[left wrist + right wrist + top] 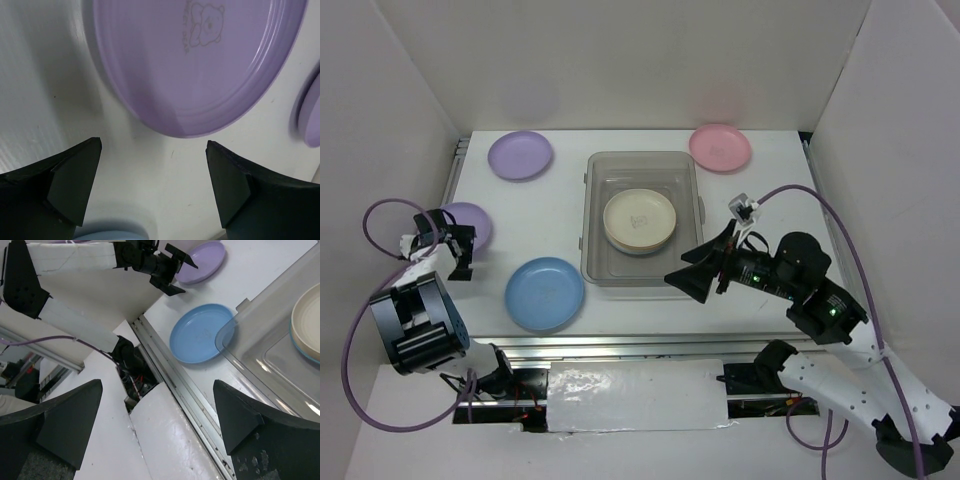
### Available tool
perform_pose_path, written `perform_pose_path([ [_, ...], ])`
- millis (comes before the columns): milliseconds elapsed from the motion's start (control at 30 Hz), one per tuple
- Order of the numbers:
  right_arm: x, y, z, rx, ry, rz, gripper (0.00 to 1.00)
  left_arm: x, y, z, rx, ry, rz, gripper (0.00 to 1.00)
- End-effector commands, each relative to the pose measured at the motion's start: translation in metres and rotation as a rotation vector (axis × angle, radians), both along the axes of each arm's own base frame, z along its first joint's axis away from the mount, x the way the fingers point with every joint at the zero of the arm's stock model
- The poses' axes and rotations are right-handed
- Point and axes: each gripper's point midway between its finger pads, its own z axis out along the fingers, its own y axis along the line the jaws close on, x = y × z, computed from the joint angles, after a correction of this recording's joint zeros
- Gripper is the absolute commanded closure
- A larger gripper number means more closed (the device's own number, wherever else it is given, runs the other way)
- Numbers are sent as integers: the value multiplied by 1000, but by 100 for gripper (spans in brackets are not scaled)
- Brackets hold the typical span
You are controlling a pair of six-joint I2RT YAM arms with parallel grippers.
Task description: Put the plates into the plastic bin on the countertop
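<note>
A: The lilac plate?
B: Worktop's left edge, bear print, lettering unreadable; left gripper open near it.
A: Right gripper?
B: Open too, beside the bin with the cream plate.

You see faint lettering beside a bear drawing on the lilac plate at the tabletop's left edge. It is unreadable.

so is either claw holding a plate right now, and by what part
Nothing is held. The left claw is open just short of a lilac plate, and the right claw is open and empty beside the plastic bin.
</note>
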Motion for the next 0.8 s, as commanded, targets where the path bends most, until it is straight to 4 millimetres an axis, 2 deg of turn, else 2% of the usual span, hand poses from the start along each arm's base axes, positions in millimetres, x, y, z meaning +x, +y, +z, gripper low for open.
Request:
perform_pose_path([
  [0, -5, 9, 4, 48, -37, 97, 0, -1, 14, -11, 0, -24, 103, 1],
  [200, 2, 14, -6, 26, -11, 123, 0, -1, 23, -26, -10, 7, 150, 1],
  [300, 4, 15, -6, 15, -11, 124, 0, -6, 23, -39, -21, 50, 166, 10],
  [433, 5, 14, -4, 18, -17, 113, 0, -8, 26, -45, -19, 68, 181, 18],
  [467, 5, 14, -3, 20, -20, 112, 0, -8, 27, -46, -22, 78, 182, 24],
  [500, 5, 13, -4, 18, -21, 110, 0, -5, 29, -48, -22, 89, 178, 35],
  [633, 7, 12, 0, 21, -26, 95, 0, -8, 24, -54, -58, 139, 177, 53],
  [700, 7, 11, 2, 23, -32, 89, 0, -10, 22, -55, -66, 144, 178, 74],
  [733, 6, 11, 3, 23, -32, 89, 0, -11, 22, -55, -65, 149, 179, 74],
  [767, 6, 10, 2, 17, -29, 88, 0, -14, 21, -56, -68, 163, 177, 86],
])
